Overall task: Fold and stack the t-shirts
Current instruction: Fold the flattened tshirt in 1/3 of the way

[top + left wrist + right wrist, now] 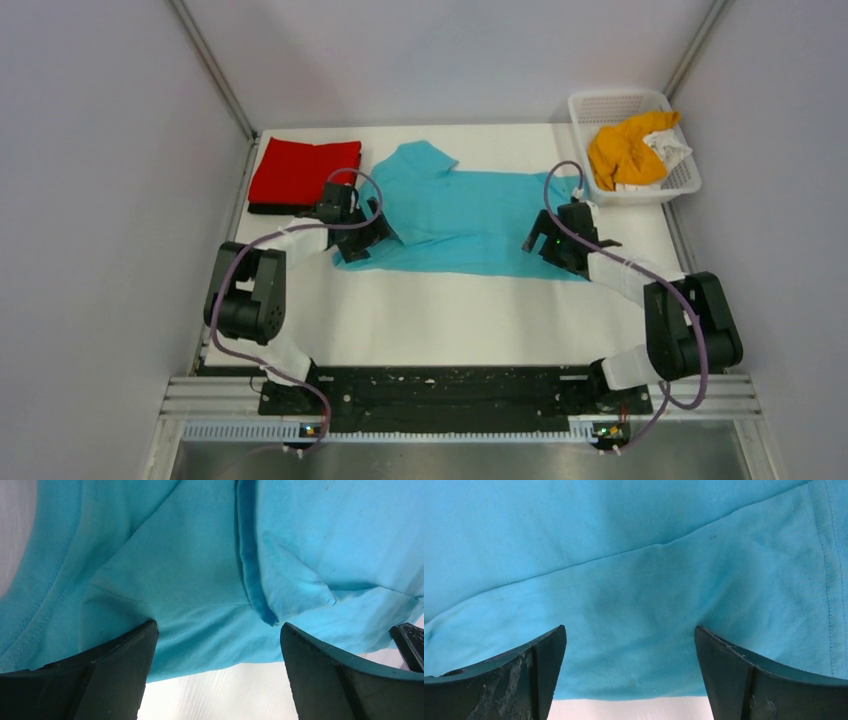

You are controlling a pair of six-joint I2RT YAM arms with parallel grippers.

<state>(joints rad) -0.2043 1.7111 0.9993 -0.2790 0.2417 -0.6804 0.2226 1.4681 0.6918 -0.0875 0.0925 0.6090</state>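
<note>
red t-shirt (303, 170) folded, just left of the turquoise t-shirt (470, 215) | left gripper (218, 625) wide open, empty, over that shirt's left near edge | turquoise t-shirt flat on surface (450, 315) | right gripper (629, 628) wide open, empty, over its right near edge | orange t-shirt (625, 150) in basket (605, 98) beyond its right end

I count five shirts in all: one turquoise shirt (470, 215), one red shirt (300, 170), one black shirt (272, 209) showing only as a thin edge, one orange shirt (625, 150), and one white shirt (668, 150), though that last bundle is too crumpled to be sure it is a single piece. There is one white mesh basket (600, 103). Two robot arms stand here, the left arm (250, 290) and the right arm (690, 325), with two grippers, the left gripper (218, 625) and the right gripper (630, 628), two fingers each. One table (450, 320).
</note>
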